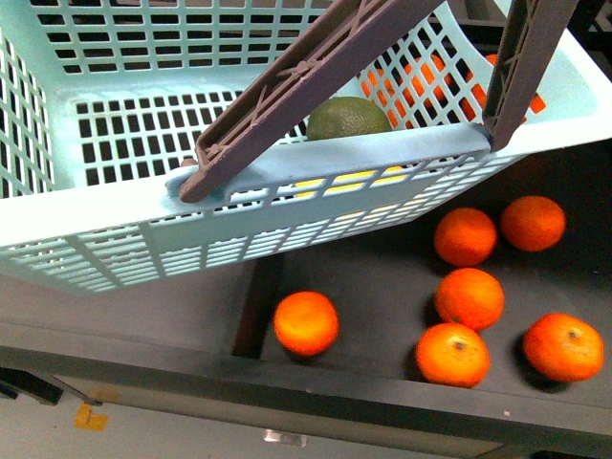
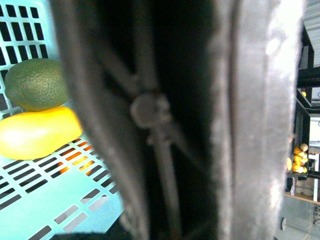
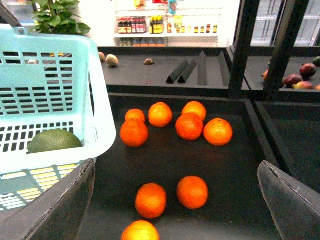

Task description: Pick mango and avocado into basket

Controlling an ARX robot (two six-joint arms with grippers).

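Nearest me, I'm seeing loose oranges (image 1: 306, 322) lying on the dark shelf (image 1: 382, 277). Above them the basket (image 1: 143, 229) is hanging tilted. Inside, the avocado (image 1: 348, 118) is lying at about 3 o'clock, touching the mango (image 2: 37, 132), long axes parallel. My right gripper (image 3: 175, 200) is gaping, holding nothing; my left gripper is closed on the basket handle.

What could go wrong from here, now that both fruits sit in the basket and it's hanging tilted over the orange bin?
1. The basket is tilted, so the avocado and mango, lying together by one wall, may roll and shift the load.
2. It hangs over loose oranges; lowering it could knock or crush them.
3. The left wrist view is mostly blocked by a handle, so how firm the hold on it is cannot be checked. The right gripper is open and holds nothing.
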